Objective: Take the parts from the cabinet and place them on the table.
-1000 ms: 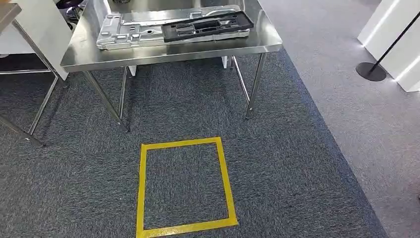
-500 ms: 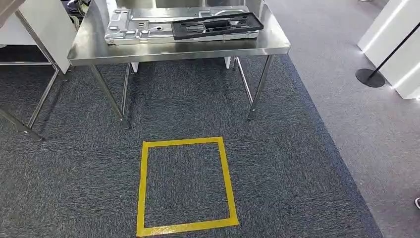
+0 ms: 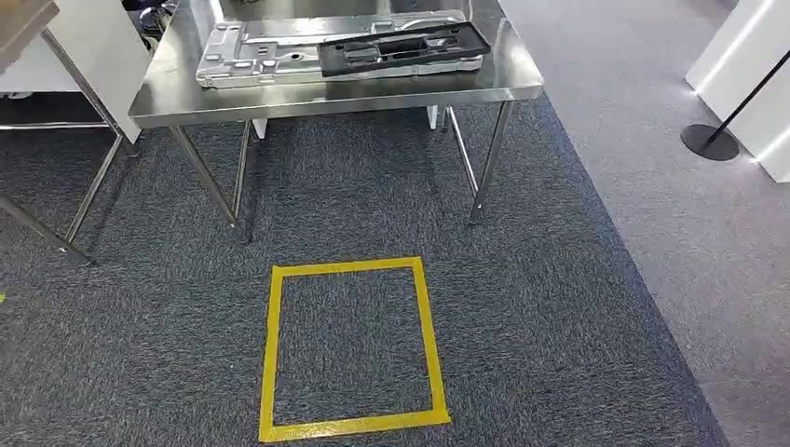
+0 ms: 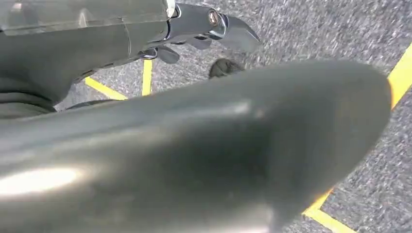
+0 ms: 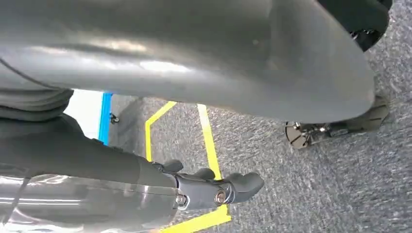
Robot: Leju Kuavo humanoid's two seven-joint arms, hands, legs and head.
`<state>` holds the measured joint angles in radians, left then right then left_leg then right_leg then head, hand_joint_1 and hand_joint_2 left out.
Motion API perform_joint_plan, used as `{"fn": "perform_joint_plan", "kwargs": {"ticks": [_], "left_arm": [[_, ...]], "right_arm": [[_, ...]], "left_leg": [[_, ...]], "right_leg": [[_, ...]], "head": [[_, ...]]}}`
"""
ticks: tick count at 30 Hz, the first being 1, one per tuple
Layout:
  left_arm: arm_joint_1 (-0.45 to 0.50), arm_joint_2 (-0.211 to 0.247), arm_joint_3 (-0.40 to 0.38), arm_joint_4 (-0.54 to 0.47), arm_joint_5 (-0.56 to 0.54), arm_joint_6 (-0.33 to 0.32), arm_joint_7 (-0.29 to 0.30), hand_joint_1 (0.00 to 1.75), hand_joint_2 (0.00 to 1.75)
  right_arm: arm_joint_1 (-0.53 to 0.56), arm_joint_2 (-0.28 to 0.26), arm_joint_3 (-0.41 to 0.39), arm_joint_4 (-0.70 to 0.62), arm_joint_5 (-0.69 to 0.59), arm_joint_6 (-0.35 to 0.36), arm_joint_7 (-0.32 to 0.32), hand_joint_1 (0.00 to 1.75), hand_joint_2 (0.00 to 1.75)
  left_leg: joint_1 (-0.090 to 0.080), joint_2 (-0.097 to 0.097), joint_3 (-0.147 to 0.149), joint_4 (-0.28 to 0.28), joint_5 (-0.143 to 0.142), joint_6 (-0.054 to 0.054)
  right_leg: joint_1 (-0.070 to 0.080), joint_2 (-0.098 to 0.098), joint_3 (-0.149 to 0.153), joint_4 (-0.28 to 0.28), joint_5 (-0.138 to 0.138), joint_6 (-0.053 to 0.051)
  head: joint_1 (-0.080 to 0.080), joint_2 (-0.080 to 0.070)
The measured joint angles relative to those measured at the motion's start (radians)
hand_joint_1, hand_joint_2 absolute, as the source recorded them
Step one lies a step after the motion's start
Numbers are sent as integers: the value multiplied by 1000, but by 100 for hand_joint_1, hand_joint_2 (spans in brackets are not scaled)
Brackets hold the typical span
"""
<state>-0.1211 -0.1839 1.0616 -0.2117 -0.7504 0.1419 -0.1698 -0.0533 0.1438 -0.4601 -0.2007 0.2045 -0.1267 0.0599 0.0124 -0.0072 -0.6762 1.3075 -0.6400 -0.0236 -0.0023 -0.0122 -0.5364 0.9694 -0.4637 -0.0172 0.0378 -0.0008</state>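
One steel table (image 3: pixel 186 88) carries two parts: one silver metal panel (image 3: pixel 270 56) and one black frame (image 3: pixel 401 48) lying on top of it. One yellow tape square (image 3: pixel 349 349) marks the carpet (image 3: pixel 559 307) in front. Left hand (image 4: pixel 204 29) and right hand (image 5: pixel 214 187) both hang over the carpet, well apart from the parts (fingers stretched out, holding nothing). Compared with half a second earlier, the whole head view has shifted slightly; the parts lie on the table as before.
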Motion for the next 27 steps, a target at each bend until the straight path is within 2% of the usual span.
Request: {"fn": "perform_joint_plan", "kwargs": {"ticks": [1, 2, 4, 5, 6, 7, 9, 10, 11, 12, 14, 15, 16, 17, 18, 19, 20, 21, 22, 23, 24, 25, 27], "left_arm": [[2, 0, 0, 0, 0, 0, 0, 0, 0], [2, 0, 0, 0, 0, 0, 0, 0, 0], [0, 0, 0, 0, -1, -2, -2, 0, 0], [-1, 0, 0, 0, -1, -2, -2, 0, 0], [-4, 0, 0, 0, -1, -2, -2, 0, 0], [-4, 0, 0, 0, -2, -2, -2, 0, 0], [-2, 1, 0, 0, -2, -2, -2, 0, 0], [-2, 0, 0, 0, -2, -2, -2, 0, 0], [-3, 0, 0, 0, -2, -3, -1, 0, 0], [-5, 0, 0, 0, -3, -3, 1, 0, 0], [-5, 0, 0, 0, -5, -5, 4, 0, 0], [-5, 0, 0, 0, -5, -5, 5, 0, 0], [-5, 0, 0, 0, -5, -5, 5, 0, 0], [-5, 0, 0, 0, -5, -5, 5, 0, 0], [-6, 0, 0, 0, -4, -5, 5, 0, 0], [-7, -1, 0, 0, -4, -5, 5, 0, 0], [-8, -1, 0, 0, -4, -5, 5, 0, 0], [-9, 0, 0, 0, -4, -4, 5, 0, 0], [-9, 0, 0, 0, -3, -4, 5, 0, 0], [-10, 0, 0, 0, -3, -4, 5, 0, 0], [-9, 0, 0, 0, -3, -3, 5, 0, 175], [-9, 0, 0, 0, -3, -2, 5, 0, 175], [-8, -1, 0, 0, -4, -1, 4, 0, 175]], "right_arm": [[0, 0, 0, 0, 0, -1, 0, 0, 0], [0, 0, 0, 0, 0, -1, 0, 0, 0], [-1, 0, 0, 0, 0, -1, 0, 0, 0], [-1, 0, 0, 0, 0, -1, 0, 0, 0], [0, 0, 0, 0, 0, -2, 0, 0, 0], [-1, 0, 0, 0, 0, -2, 0, 0, 0], [-2, 0, 0, 0, -6, -2, 1, 0, 0], [-2, 0, 0, 0, -15, -2, 10, 0, 0], [-2, 0, -2, 0, -19, -1, 20, 0, 0], [-2, 0, -2, 0, -21, 4, 29, 0, 175], [-1, 0, -3, 1, -22, 7, 50, 0, 175], [-1, 0, -3, 1, -22, 4, 53, 0, 175], [-1, 0, -3, 1, -23, 2, 56, 0, 175], [-1, 0, -4, 1, -26, 4, 59, 0, 175], [-1, -1, -5, 1, -28, 8, 60, 0, 175], [-2, -1, -8, 1, -28, 7, 64, 0, 175], [-1, 0, -10, 1, -27, 2, 68, 0, 175], [-2, 2, -11, 1, -28, 1, 68, 0, 175], [-2, 2, -13, 1, -29, 3, 65, 0, 0], [-3, 2, -15, 1, -32, 8, 63, 0, 0], [-3, 2, -18, 1, -34, 11, 61, 0, 0], [-3, 2, -21, 1, -36, 17, 58, 0, 175], [-4, 2, -25, 1, -40, 21, 53, 0, 175]], "left_leg": [[1, 1, -2, 6, 12, -1], [2, 2, 18, -36, 45, -2], [3, 13, 112, -224, 138, 1], [3, 29, 142, -291, 147, 7], [-5, 31, 144, -302, 141, 14], [-2, 24, 139, -297, 144, 22], [-8, 20, 135, -297, 146, 32], [-2, 19, 138, -306, 153, 42], [1, 19, 138, -307, 156, 47], [1, 18, 135, -307, 158, 51], [-1, 17, 129, -307, 160, 54], [-2, 17, 127, -306, 160, 54], [-2, 17, 128, -306, 160, 54], [0, 16, 129, -305, 160, 55], [0, 14, 129, -304, 159, 56], [1, 11, 130, -301, 158, 55], [-1, 8, 129, -296, 155, 51], [-7, 5, 126, -290, 151, 45], [-8, 4, 125, -291, 151, 42], [-8, 3, 125, -292, 152, 40], [-8, 3, 125, -293, 153, 38], [-6, 3, 126, -294, 154, 37], [-4, 3, 126, -297, 155, 32]], "right_leg": [[0, -3, 0, 1, 0, 0], [-1, -5, 1, 3, -1, 1], [-2, -8, 3, 11, -7, 8], [0, -10, 1, 17, -10, 13], [7, -10, -3, 27, -14, 19], [6, -12, -5, 26, -13, 23], [4, -15, -4, 23, -10, 34], [4, -15, -5, 25, -14, 40], [0, -7, -10, 42, -32, 47], [-1, -1, -33, 93, -69, 52], [-4, 3, -115, 267, -153, 60], [-5, 3, -148, 337, -173, 61], [-5, 3, -155, 351, -166, 61], [-7, 3, -138, 316, -137, 62], [-12, 4, -103, 249, -97, 70], [-21, 4, -45, 131, -42, 81], [-31, 5, 3, 37, -13, 91], [-23, 14, 9, 21, -33, 89], [-24, 14, 5, 21, -24, 58], [-20, 13, 4, 21, -18, 65], [-20, 13, 5, 21, -21, 59], [-18, 13, 5, 21, -21, 58], [-13, 13, 4, 22, -21, 54]], "head": [[0, 0], [0, 0], [0, 0], [0, 0], [-1, 0], [4, 0], [3, 0], [1, 0], [5, 0], [8, 0], [8, 0], [8, 0], [8, 0], [8, 0], [8, 0], [8, 0], [9, 0], [10, 0], [6, 0], [5, 0], [4, 0], [3, 0], [3, 0]]}}
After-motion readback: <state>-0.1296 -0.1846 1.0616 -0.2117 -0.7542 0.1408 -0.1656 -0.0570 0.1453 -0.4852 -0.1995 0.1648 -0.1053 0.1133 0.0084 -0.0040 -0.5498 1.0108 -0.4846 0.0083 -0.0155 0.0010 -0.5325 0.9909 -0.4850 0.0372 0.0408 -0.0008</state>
